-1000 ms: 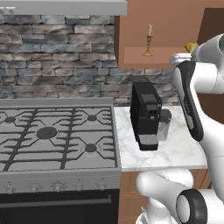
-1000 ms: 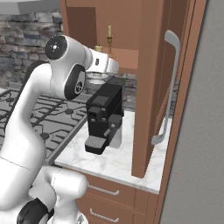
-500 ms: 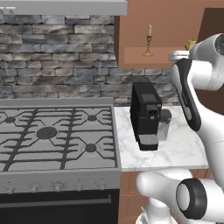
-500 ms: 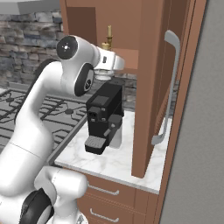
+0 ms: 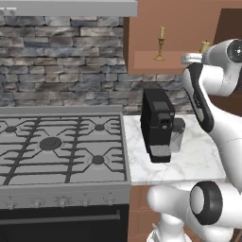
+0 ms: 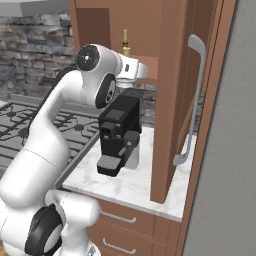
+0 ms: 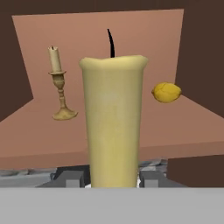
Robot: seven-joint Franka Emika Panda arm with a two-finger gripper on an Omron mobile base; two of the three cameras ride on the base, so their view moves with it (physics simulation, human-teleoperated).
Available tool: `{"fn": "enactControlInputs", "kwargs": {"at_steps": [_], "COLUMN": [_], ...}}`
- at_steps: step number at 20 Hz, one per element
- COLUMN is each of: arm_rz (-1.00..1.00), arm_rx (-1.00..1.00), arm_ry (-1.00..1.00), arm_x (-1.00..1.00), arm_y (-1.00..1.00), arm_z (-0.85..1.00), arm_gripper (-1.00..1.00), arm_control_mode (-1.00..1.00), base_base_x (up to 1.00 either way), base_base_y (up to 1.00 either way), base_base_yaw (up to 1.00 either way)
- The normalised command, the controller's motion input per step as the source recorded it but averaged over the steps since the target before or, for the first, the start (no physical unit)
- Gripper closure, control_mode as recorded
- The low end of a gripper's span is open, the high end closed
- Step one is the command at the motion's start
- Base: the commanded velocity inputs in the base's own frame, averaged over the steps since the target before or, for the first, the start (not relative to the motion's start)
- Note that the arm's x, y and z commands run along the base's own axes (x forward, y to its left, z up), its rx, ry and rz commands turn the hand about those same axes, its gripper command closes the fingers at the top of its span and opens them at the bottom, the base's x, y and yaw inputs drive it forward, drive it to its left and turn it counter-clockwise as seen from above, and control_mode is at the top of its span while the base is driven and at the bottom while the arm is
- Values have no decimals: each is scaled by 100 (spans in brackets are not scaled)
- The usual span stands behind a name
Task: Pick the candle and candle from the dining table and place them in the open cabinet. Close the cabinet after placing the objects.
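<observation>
Gripper point(image 7: 111, 177) is clamping the stubby yellow candle point(image 7: 113, 122) between its 2 fingertips point(image 7: 70, 178), with the jaws standing partly apart at the width of the candle base. In the hand view the held candle is rising upright directly ahead of the fingertips, its black wick pointing up. In the left base view the same candle point(image 5: 204, 47) is showing at the mouth of the cabinet point(image 5: 189, 28), just at the front edge of the inner shelf point(image 5: 156, 62), with the gripper point(image 5: 191, 58) beneath it.

Beyond the gripper, and to the left in the hand view, the second candle on its slim brass candlestick point(image 7: 59, 85) is standing upright on the shelf, well apart from the held candle. Beyond the gripper and to the right in the same view, a small yellow lemon-like object point(image 7: 166, 92) is lying on the shelf near the cabinet side wall.

Below the gripper, a black coffee machine point(image 5: 158, 124) is standing on the white marble counter point(image 5: 198, 163). Further out to the left in the left base view, a gas stove point(image 5: 56, 146) is sitting level with the counter, backed by a grey stone wall point(image 5: 61, 66).

To the right of the gripper in the right base view, the cabinet door point(image 6: 172, 95) is standing open, its vertical silver bar handle point(image 6: 192, 100) facing the camera.
</observation>
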Motion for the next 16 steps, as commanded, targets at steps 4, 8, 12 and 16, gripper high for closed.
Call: {"fn": "enactControlInputs", "kwargs": {"at_steps": [4,8,12,16], "arm_rz": [0,0,0,0], "arm_rx": [0,0,0,0], "arm_ry": [-1,-4,-6,-8], "arm_x": [36,35,34,32], "arm_y": [-10,-5,-3,-2], "arm_z": [0,0,0,0], "arm_gripper": [100,100,100,100], "arm_control_mode": [-100,-100,-100,-100], "base_base_x": [0,0,0,0], "base_base_y": [0,0,0,0], "base_base_yaw": [0,0,0,0]}}
